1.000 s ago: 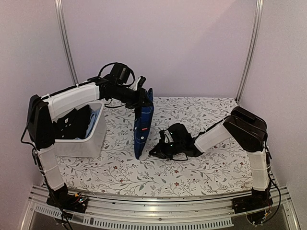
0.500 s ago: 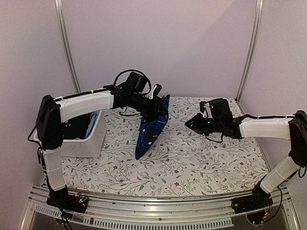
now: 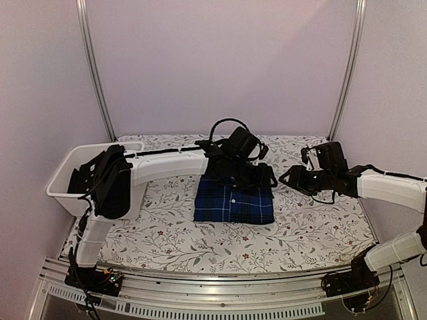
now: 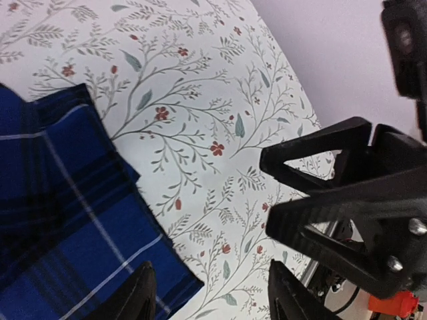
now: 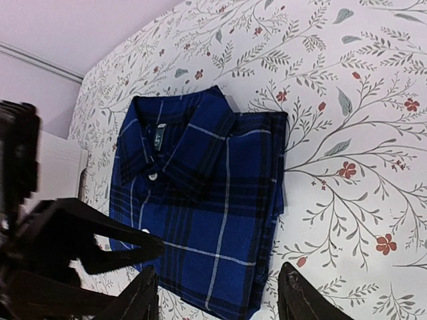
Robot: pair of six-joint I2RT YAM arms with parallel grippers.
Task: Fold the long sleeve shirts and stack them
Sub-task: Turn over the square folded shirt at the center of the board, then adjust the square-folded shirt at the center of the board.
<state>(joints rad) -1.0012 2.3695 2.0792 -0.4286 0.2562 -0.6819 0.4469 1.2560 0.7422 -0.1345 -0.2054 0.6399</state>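
Note:
One folded long sleeve shirt [image 3: 233, 202], navy plaid with white buttons, lies flat on the flowered table, collar toward the back. My left gripper [image 3: 257, 175] hovers over its far right corner, open and empty. In the left wrist view the shirt [image 4: 53, 220] fills the lower left, and the left gripper [image 4: 213, 300] spans its corner and bare table. My right gripper [image 3: 288, 179] is just right of the shirt, open and holding nothing. The right wrist view shows the shirt [image 5: 200, 200] ahead of the right gripper [image 5: 220, 300].
A white plastic bin [image 3: 67, 175] stands at the table's left, partly behind my left arm's elbow; its corner [image 5: 60, 163] shows in the right wrist view. The two grippers sit close together by the shirt's far right corner. Metal posts rise at both back corners.
The shirt hung from my shut left gripper; now it lies flat and folded on the table. Both grippers have opened. The left arm swung right, and the right arm rose and drew away to the right.

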